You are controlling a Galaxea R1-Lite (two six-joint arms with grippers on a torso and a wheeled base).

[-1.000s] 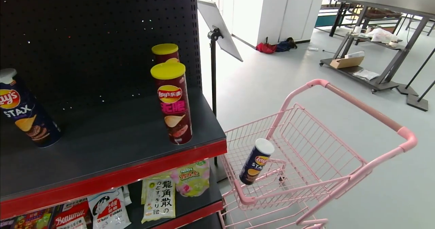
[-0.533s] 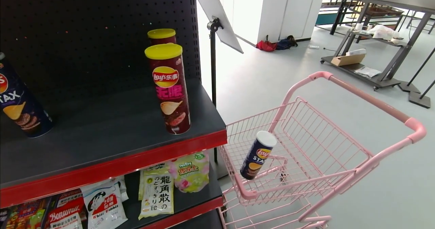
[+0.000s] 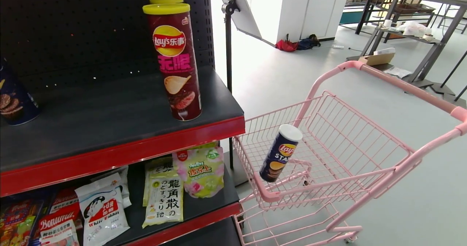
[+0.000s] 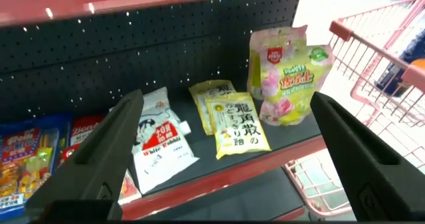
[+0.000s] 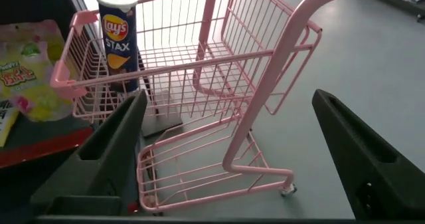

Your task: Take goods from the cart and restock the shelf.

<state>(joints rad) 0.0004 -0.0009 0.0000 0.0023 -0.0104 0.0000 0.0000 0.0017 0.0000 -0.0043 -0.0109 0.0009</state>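
Chip can (image 3: pixel 280 153) is the one to grab: dark blue with a white lid, sitting in the corner of the pink cart (image 3: pixel 401 86) nearest the shelf. It looks tilted from the head view but nearly upright from the right wrist, so I can't say how much it really leans. The right gripper (image 5: pixel 229 94) faces the cart with its fingers spread wide and nothing between them, well apart from the can. The left gripper (image 4: pixel 226 96) is spread wide and empty too, in front of the lower shelf. My take on doing this well: come in over the wire rim with the right one, close on the middle of the can, not the lid, then lift straight up until the bottom clears the wires before swinging over. A smooth tube will probably slip if pinched off-centre. The shelf board (image 3: pixel 109 129) has a bare stretch between a red can (image 3: pixel 177 60) with a yellow lid near the front edge and another blue can (image 3: pixel 14 100) at the far left, so that seems the obvious landing spot. Snack bags (image 3: pixel 199 171) lie on the level below. Beyond that, a grey floor (image 3: pixel 277 81), a board on a stand (image 3: pixel 242 14) and a metal rack (image 3: pixel 412 30) further back.
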